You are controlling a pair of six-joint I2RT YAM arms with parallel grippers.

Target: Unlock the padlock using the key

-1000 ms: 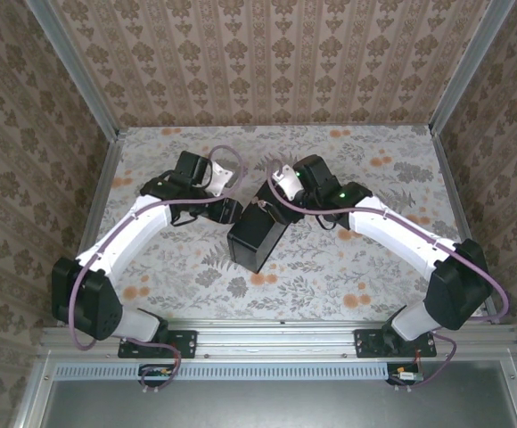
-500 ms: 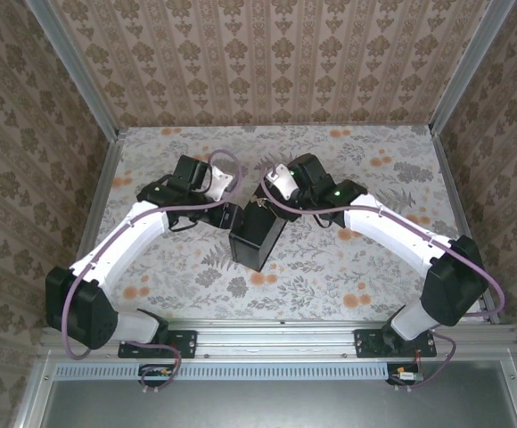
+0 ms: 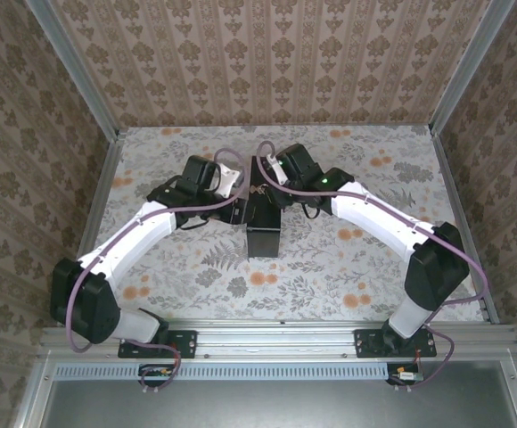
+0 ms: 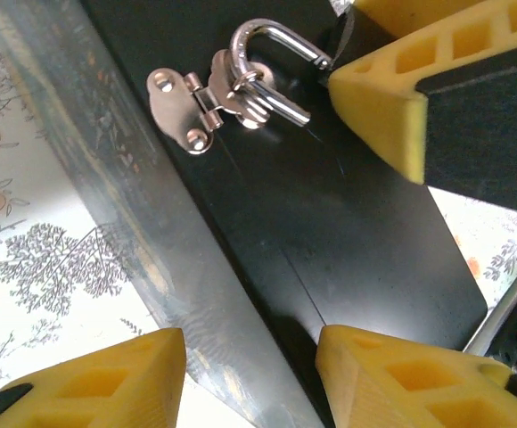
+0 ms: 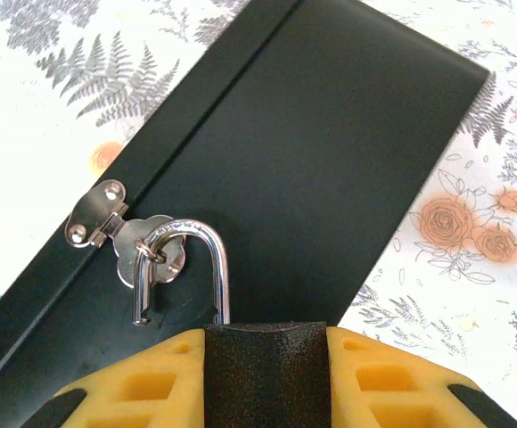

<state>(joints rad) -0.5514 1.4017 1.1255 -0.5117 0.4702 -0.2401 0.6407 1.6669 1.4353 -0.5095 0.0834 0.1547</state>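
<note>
Top view: black box point(image 3: 263, 234) is lying mid-table on the floral tablecloth point(image 3: 356, 267), long axis running near to far. Both arms are reaching in to its middle, left arm from the left and right arm from the right.

Right wrist view: right gripper point(image 5: 265, 339) is clamping the padlock point(image 5: 263, 383). Yellow fingers point(image 5: 143, 392) are pressing either side of its dark textured body. The padlock is sitting against the box's black front face. Its silver shackle point(image 5: 212, 250) is arching up out of the body and threading through the staple of the metal hasp point(image 5: 107, 214). A short metal bar point(image 5: 141, 299) is hanging down at the staple, its tip ending free on the box face. Cannot tell whether it is the shackle's other leg.

Left wrist view: left gripper point(image 4: 250, 357) is standing half-parted, fingers point(image 4: 107, 374) straddling the box's edge. A blue-grey streaked band point(image 4: 107, 187) and the black face are passing between them. Cannot tell whether the pads are pressing on the box. One right-gripper finger is showing at upper right, just beside the shackle's arch.
</note>
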